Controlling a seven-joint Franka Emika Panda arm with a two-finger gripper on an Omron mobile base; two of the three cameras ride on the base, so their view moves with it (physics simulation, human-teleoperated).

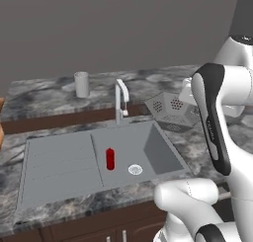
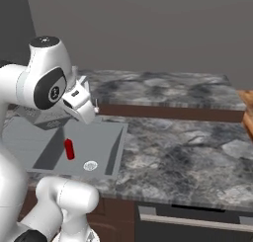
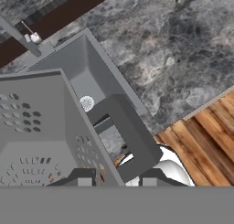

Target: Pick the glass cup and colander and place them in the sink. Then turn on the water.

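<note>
A: Where is the shallow grey perforated metal colander (image 1: 173, 110)?

B: Centre right of the left base view, raised high above the grey rectangular recessed sink (image 1: 64, 162). In the hand view its wall fills the lower left.

A: And the gripper (image 3: 116, 181)?

B: Closed on the colander's rim, one finger either side of the wall.

A: The other items?

B: The tall pale translucent glass cup (image 1: 81, 84) stands at upper left, behind the pale arched faucet (image 1: 121, 100). A small red cylinder (image 1: 110, 158) lies in the basin.

A: Likely failure?

B: A rim pinch may let the colander swing or slip; lowering could strike the faucet or the cylinder.
</note>
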